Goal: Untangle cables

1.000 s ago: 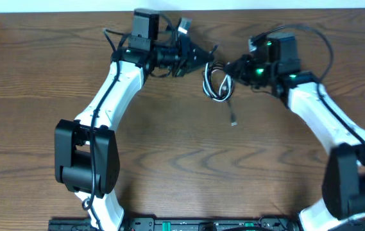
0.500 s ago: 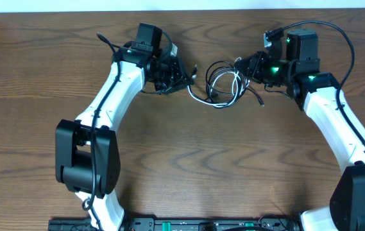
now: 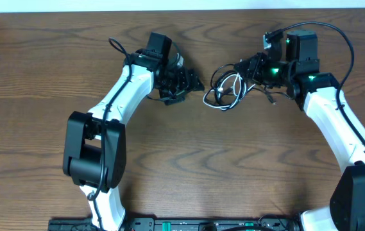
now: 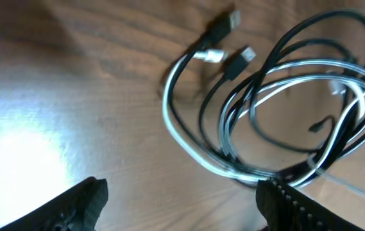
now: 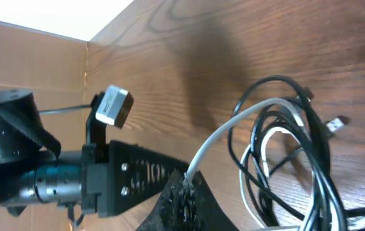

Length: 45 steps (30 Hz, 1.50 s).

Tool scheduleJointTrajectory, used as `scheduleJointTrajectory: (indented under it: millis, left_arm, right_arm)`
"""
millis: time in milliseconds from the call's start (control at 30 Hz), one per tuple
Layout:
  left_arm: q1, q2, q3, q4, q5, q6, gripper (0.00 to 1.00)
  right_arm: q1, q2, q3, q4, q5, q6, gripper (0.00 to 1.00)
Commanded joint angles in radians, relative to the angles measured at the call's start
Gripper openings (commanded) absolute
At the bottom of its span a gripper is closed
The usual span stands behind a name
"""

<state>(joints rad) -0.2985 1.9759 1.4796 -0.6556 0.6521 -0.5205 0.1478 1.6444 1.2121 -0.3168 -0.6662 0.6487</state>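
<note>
Left end effector (image 3: pixel 194 83): I see its two fingers (image 4: pixel 83 202) standing wide apart at the lower corners of the left wrist view, with nothing between them. It points toward the cables (image 3: pixel 226 90) and is a little apart from them, not touching.

Right end effector (image 5: pixel 183 192): its tips are pressed together on the white cord (image 5: pixel 224 131), which runs straight up out of the pinch and then bends into the coil. From overhead, this end effector (image 3: pixel 249 69) sits at the upper right edge of the bundle.

The bundle lies between the two end effectors, close against the right one. The white cord and the black cord (image 5: pixel 275 79) loop through each other in several overlapping rings. In the left wrist view, three small plug ends (image 4: pixel 230 19) fan out at the upper left of the coil; a further plug (image 5: pixel 337 122) shows at the right in the right wrist view. I cannot tell whether the loops rest on the surface (image 3: pixel 182 167) or hang just above it.

The left arm (image 3: pixel 127 86) reaches in from the lower left and the right arm (image 3: pixel 333 122) from the lower right. Both are white-shelled, over brown wood grain.
</note>
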Motion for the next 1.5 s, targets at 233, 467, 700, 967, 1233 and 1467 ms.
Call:
scheduleJointTrajectory:
  millis: [233,467,700,967,1233,1467]
  left_arm:
    - [-0.071,0.064,-0.006,0.173,0.016,-0.192,0.59]
    - [-0.121,0.1,-0.006,0.301,0.006,-0.283,0.57]
    - [-0.151,0.102,-0.006,0.304,-0.155,-0.292,0.34]
    - [-0.158,0.102,-0.006,0.352,-0.234,-0.195,0.07]
    - [-0.158,0.089,-0.006,0.507,0.128,-0.117,0.07]
    - [-0.141,0.022,-0.006,0.564,0.283,-0.245,0.07]
  right_arm:
    - [-0.005,-0.032,0.003,-0.01,-0.017,-0.03,0.01]
    - [-0.005,-0.032,0.003,-0.014,-0.013,-0.031,0.01]
    - [-0.004,-0.032,0.003,-0.018,-0.009,-0.037,0.01]
    - [-0.004,-0.032,0.003,-0.049,0.022,-0.045,0.01]
    - [0.011,-0.016,0.003,-0.059,0.04,-0.106,0.01]
    - [0.026,0.034,0.003,-0.05,0.054,-0.149,0.01]
